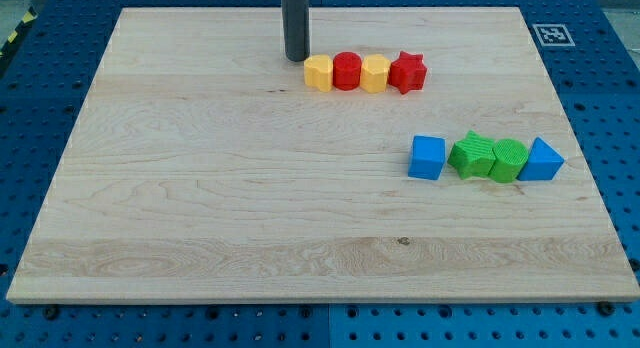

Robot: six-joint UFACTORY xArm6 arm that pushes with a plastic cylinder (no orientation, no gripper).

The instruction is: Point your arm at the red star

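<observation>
The red star (408, 72) lies near the view's top, at the right end of a row of touching blocks: a yellow block (318, 73), a red round block (346, 70), a yellow block (375, 73), then the star. My tip (297, 58) rests on the board just left of and slightly above the left yellow block, several block widths left of the star.
A second row lies at the view's right: a blue cube (427, 157), a green star-like block (471, 155), a green round block (508, 160) and a blue triangular block (541, 160). The wooden board (200, 208) sits on a blue pegboard table; a marker tag (550, 34) lies at top right.
</observation>
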